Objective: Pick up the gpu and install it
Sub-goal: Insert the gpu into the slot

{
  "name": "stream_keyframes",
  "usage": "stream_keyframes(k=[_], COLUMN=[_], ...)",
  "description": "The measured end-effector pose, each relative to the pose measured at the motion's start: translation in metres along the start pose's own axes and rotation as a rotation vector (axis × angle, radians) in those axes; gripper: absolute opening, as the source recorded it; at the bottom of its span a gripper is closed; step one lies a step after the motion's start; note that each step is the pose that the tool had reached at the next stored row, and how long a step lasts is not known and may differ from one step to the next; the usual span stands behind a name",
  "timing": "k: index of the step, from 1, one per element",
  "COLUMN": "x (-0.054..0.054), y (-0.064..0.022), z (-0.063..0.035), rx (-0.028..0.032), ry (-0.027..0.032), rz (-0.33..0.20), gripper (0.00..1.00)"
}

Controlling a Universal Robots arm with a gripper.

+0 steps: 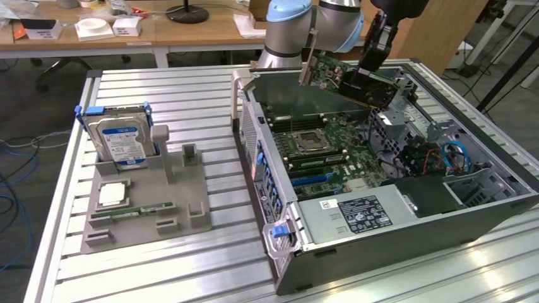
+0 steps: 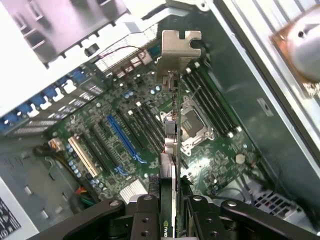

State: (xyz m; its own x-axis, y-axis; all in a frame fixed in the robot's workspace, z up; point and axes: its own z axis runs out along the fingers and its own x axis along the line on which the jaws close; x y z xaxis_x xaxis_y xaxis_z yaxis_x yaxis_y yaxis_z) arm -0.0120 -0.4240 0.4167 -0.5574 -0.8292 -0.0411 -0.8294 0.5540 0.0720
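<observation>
While gripper (image 2: 170,207) holds gpu (image 2: 171,130), its edge prob. clears mobo (image 1: 337,148).

One gpu (image 1: 354,85), one hard drive (image 1: 122,142), one memory stick (image 1: 133,211), one computer case (image 1: 337,268)

Slatted metal table (image 1: 211,252), grey tray (image 1: 126,238), computer case (image 1: 404,255)

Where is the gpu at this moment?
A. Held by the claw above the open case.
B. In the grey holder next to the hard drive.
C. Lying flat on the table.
A: the claw grips the gpu in the air over the case.
</observation>
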Motion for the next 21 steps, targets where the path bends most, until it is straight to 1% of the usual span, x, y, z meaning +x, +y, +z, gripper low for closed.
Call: stream_keyframes(k=[21], x=[0.0001], y=[-0.0003], z=[0.0036], rx=[-0.0156], ry=[0.0276], rz=[-0.381], gripper=[0.26])
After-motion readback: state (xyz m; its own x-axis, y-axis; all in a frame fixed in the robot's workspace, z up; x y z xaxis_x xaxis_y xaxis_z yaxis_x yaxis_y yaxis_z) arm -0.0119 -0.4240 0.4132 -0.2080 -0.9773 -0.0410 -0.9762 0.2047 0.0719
